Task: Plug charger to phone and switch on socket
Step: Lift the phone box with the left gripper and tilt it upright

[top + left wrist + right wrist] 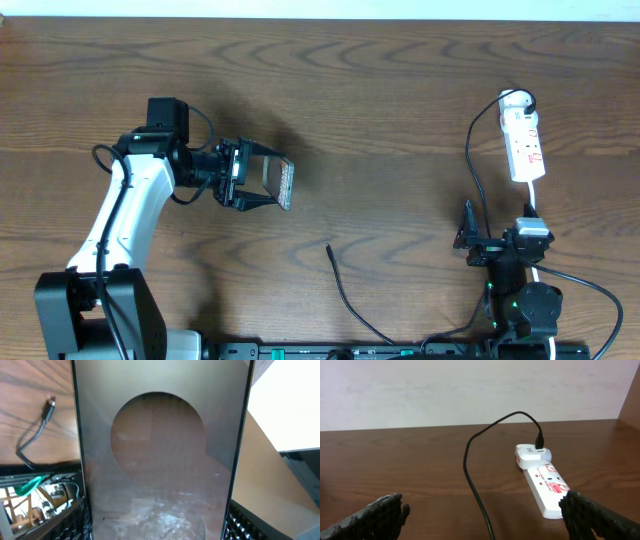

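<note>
Left wrist view, closest first: the phone (160,460) fills the middle half or so of the frame, its bronze face with the dark round patch turned to the lens. The ribbed fingers (75,525) of the left gripper (278,184) are pinching it by its long edges. From overhead it is up off the table (400,80) and tilted on edge. I take that as a way to leave one short end free for a plug. Which end carries the port I cannot tell.

Just past the phone, the charger (345,295) lies loose on the wood. Its small plug tip points toward the phone but is well apart from it, and nothing holds it. Picking up that tip looks like the next job.

Farther right, the right gripper (482,505) is held well above the table with its fingers spread wide and empty, facing the socket (545,485). The white strip lies flat near the far right edge. The cable's other end is already seated in the adapter at its far end. The switches are too small to read.
</note>
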